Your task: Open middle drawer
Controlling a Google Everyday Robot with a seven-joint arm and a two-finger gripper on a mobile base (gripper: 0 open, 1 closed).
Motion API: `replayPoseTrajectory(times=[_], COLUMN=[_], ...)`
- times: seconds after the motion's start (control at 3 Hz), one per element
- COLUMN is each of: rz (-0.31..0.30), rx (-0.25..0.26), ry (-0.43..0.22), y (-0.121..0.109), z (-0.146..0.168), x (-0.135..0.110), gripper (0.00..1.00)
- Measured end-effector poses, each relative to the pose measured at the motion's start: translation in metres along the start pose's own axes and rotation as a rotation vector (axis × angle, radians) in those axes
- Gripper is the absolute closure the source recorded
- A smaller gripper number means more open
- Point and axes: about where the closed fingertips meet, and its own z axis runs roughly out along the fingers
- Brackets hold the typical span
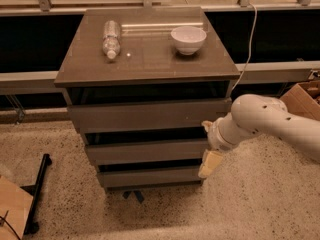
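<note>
The grey-brown cabinet (145, 59) has three handleless drawers. The middle drawer (145, 152) is the second front, with a dark gap above it; it sits a little back from the top drawer (150, 115) and looks closed. My gripper (209, 163) hangs from the white arm (265, 121) at the cabinet's right front corner, right beside the right end of the middle drawer front. It points down and slightly left. I cannot tell whether it touches the drawer.
A clear plastic bottle (111, 38) lies on the cabinet top, and a white bowl (188, 39) stands to its right. A cardboard box (305, 96) is at the right, a black stand (37, 191) on the floor at the left. The bottom drawer (150, 176) sits below.
</note>
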Motion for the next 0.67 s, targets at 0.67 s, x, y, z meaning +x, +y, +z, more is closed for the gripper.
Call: replayPoseTrajectory(times=[0.67], rz=[0.09], rx=[-0.079], ry=[-0.059], y=[-0.02], z=[0.091], x=[0.042], gripper=[0.0])
